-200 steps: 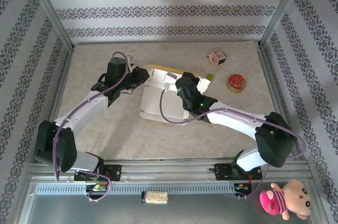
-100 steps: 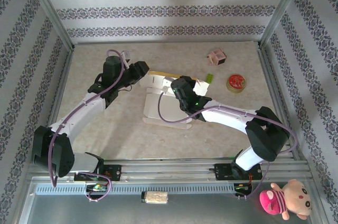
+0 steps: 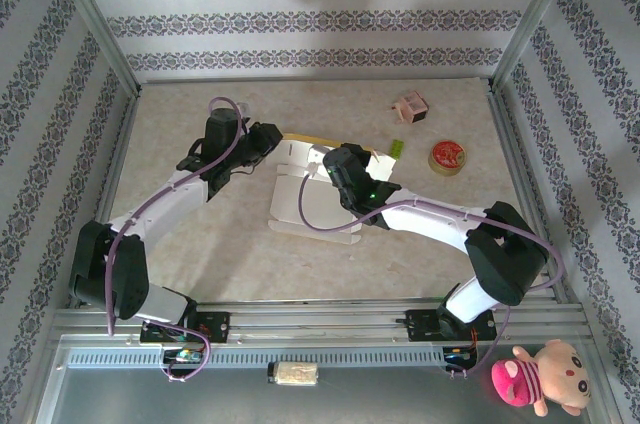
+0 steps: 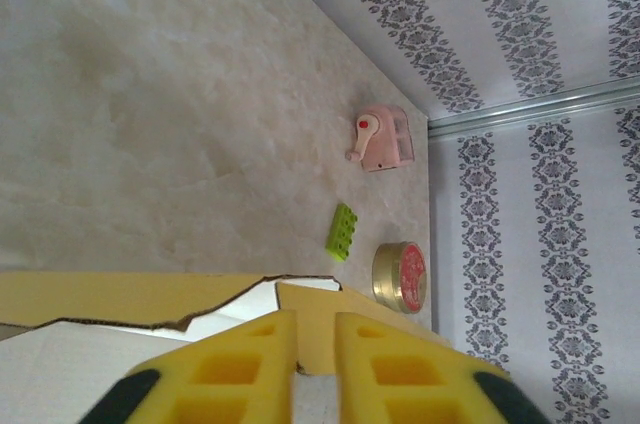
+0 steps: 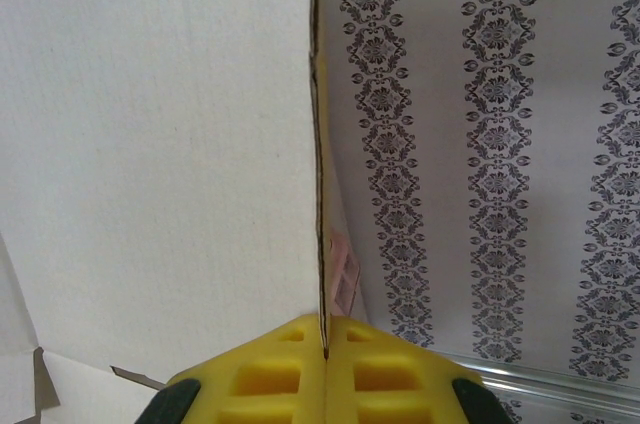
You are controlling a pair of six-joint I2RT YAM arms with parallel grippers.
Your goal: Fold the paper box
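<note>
The paper box [image 3: 300, 199] lies open in the middle of the table, white inside up, with a yellow flap along its back edge. My right gripper [image 3: 328, 156] is over the box's back right part. In the right wrist view it [image 5: 325, 344] is shut on the edge of a raised white panel [image 5: 150, 144]. My left gripper [image 3: 268, 137] is at the box's back left corner. In the left wrist view its jaws [image 4: 316, 329] stand a narrow gap apart over the yellow flap [image 4: 120, 299], whose face shows through the gap.
A small pink item [image 3: 410, 106], a green brick [image 3: 397, 147] and a red-lidded tin [image 3: 447, 156] lie at the back right, close to the box's right end. A plush toy [image 3: 540, 376] sits off the table at the front right.
The right gripper has lowered its panel slightly, and the box has shifted with it. The left gripper drew back a little, spread its jaws and narrowed them again at the back left corner.
</note>
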